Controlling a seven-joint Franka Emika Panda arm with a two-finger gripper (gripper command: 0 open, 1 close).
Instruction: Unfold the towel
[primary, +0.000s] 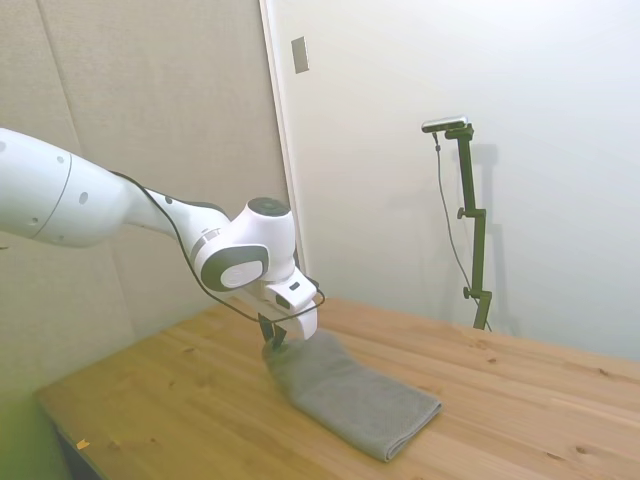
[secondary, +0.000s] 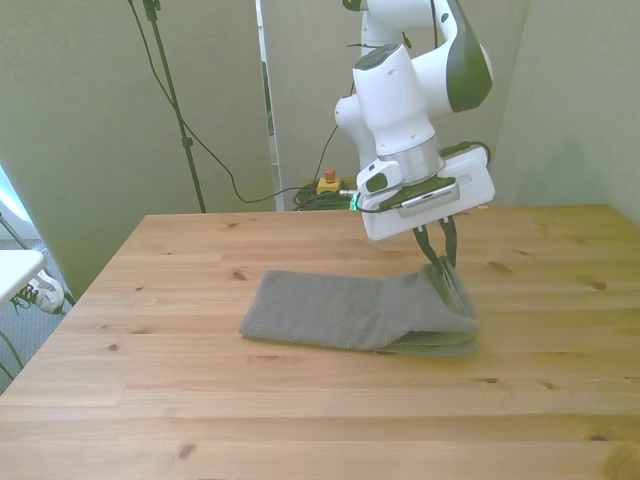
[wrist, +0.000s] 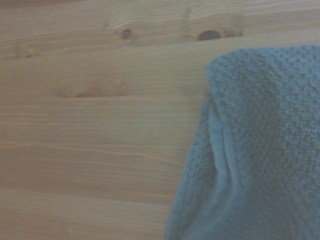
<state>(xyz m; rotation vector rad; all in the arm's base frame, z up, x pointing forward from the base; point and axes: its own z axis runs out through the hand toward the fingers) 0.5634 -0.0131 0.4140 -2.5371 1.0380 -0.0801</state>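
The grey towel (primary: 362, 397) lies folded on the wooden table (primary: 170, 400). In the front view the towel (secondary: 330, 310) stretches sideways, with stacked layers at its end on the front view's right. That end rises in a small peak up to my gripper (secondary: 442, 266), whose fingers are pinched together on the top layer. The side view shows the gripper (primary: 274, 342) at the towel's end nearest the arm, just above the table. Up close, the wrist view shows the towel's (wrist: 265, 140) hemmed edge lifted off the wood (wrist: 100, 125).
Bare table (secondary: 300, 410) surrounds the towel on all sides. Behind the table's far edge in the front view sit a yellow-and-red button (secondary: 328, 183) and cables. A white object (secondary: 15, 270) juts in at the front view's left edge.
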